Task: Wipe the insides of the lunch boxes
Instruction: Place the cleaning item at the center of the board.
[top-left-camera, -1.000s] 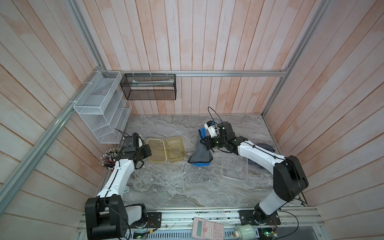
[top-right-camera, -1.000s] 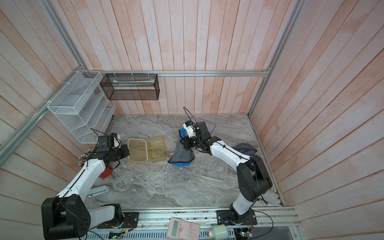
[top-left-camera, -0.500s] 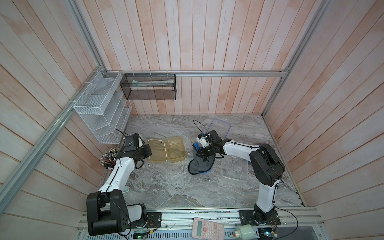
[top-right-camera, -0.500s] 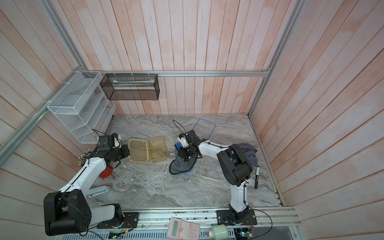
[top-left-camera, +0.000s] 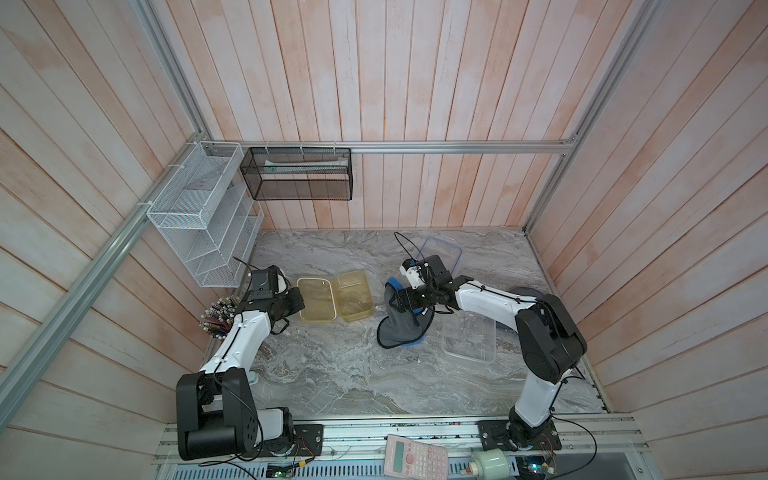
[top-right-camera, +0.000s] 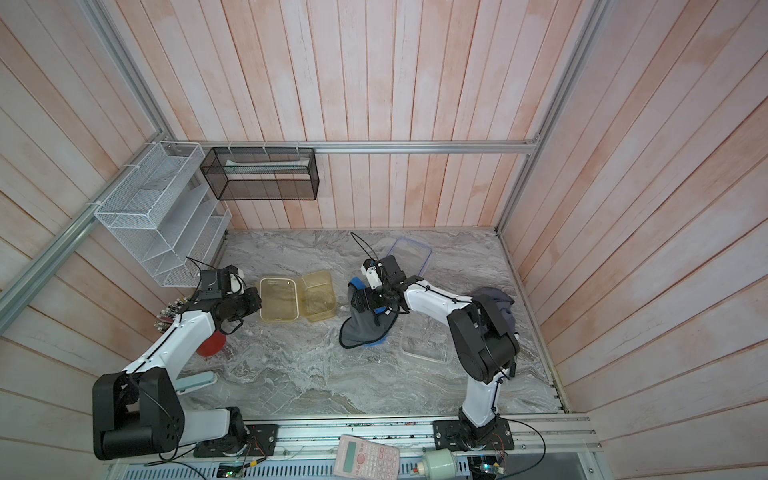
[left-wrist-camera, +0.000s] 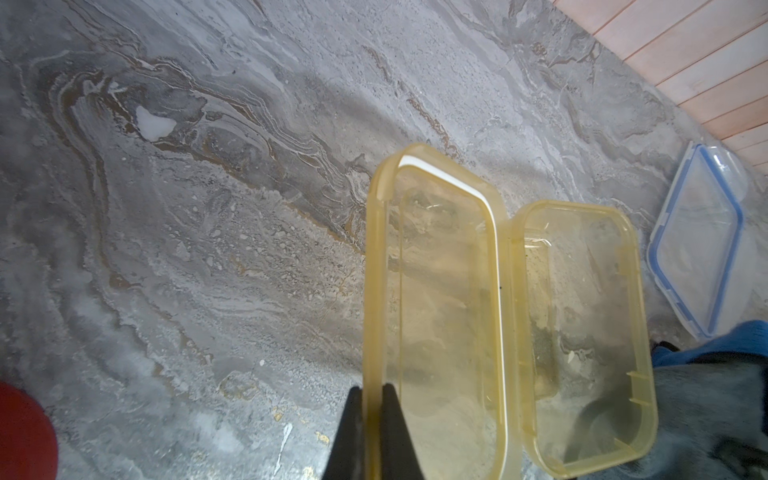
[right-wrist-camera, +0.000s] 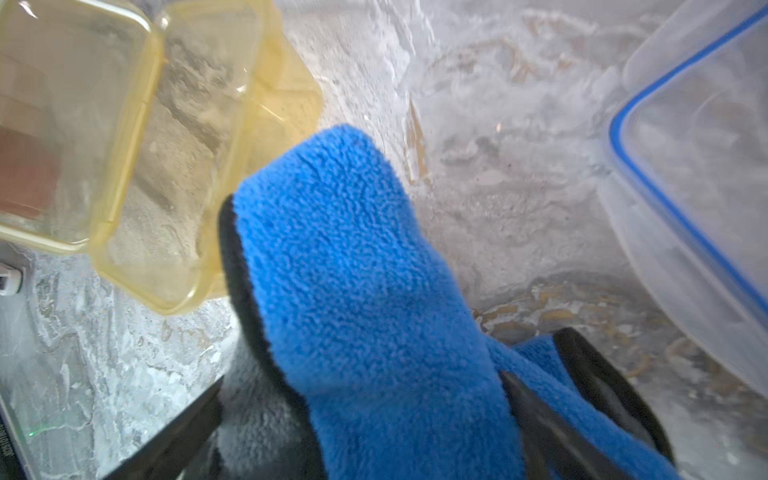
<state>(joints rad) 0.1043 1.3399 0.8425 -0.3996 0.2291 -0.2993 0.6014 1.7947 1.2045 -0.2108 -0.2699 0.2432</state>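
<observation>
Taking the back wall as 12 o'clock, the yellow box (top-left-camera: 355, 300) sits open at 10 o'clock on the worktop (top-left-camera: 332, 374). Its yellow lid (left-wrist-camera: 440, 291) lies flat against its 9 o'clock side. My left fingers (left-wrist-camera: 372, 415) are pinched tight on that lid's rim. My right fingers (right-wrist-camera: 365, 386) stand wide apart, gripping nothing. The blue and grey cloth (top-left-camera: 399, 332) is draped loose across them, its hem on the worktop just at 3 o'clock of the yellow box.

I judge the step to be getting a proper hold of the cloth before wiping the yellow box. I should bunch a thick fold between the right fingers and close firmly. Then I come in from above and press the pad into the floor and all 4 corners. My left hold should stop the box sliding.

The box's 3 o'clock wall could snag the hanging hem, so I lift first. The clear box (top-left-camera: 469, 338) sits at 4 o'clock of the cloth and its blue-rimmed lid (top-left-camera: 442, 253) at 1 o'clock. The open room lies toward 6 o'clock.
</observation>
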